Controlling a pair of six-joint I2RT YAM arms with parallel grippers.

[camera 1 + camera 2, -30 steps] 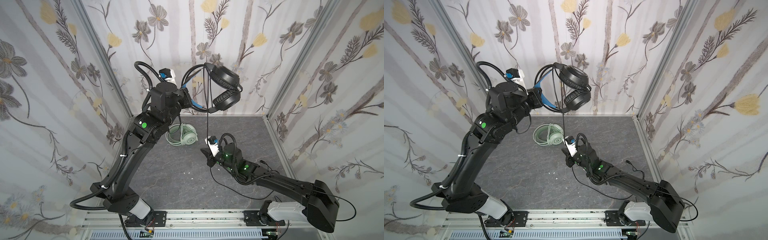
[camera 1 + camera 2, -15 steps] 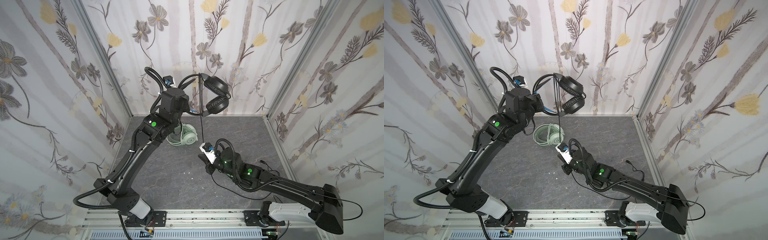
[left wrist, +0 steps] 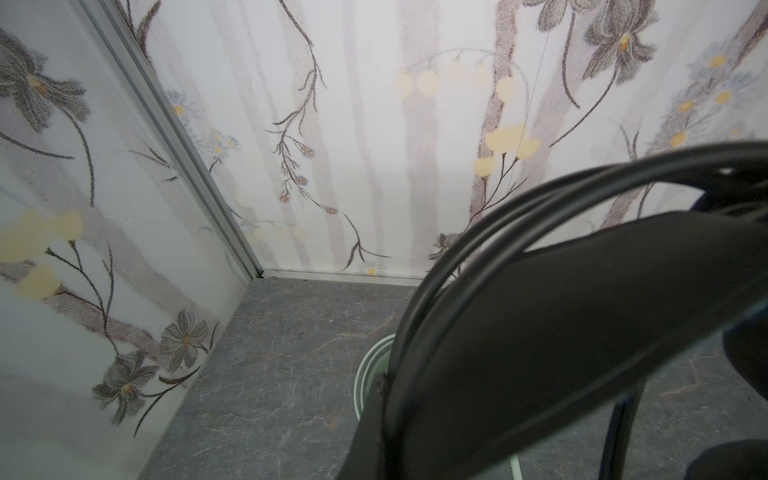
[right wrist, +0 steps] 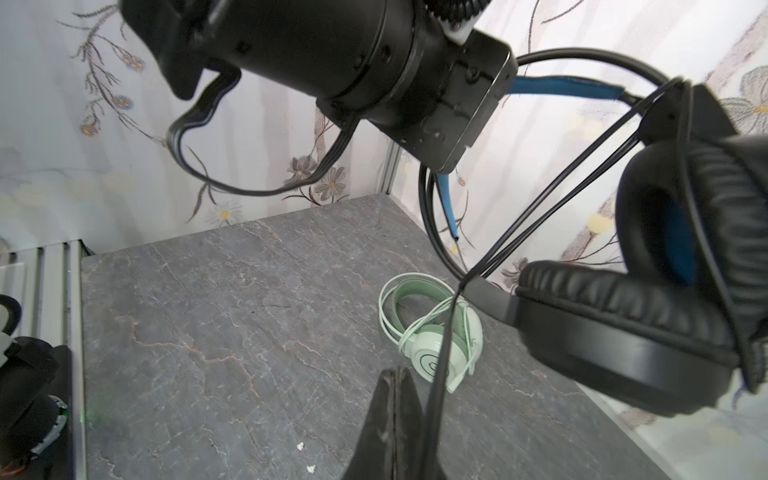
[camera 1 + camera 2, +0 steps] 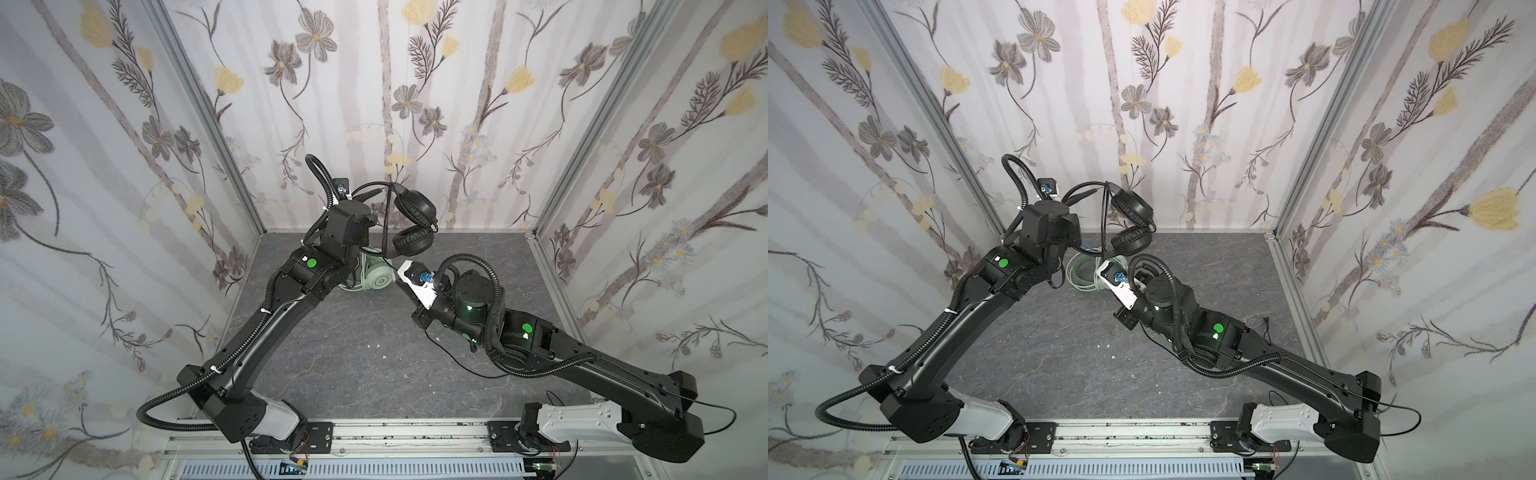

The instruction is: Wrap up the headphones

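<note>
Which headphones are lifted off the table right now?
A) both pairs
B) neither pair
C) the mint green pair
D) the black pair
D: the black headphones hang in the air, while the mint green headphones lie flat on the table.

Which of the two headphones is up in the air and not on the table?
The black headphones, held up by the headband above the table. The mint green headphones lie flat on the table, with their cable looped around them.
</note>
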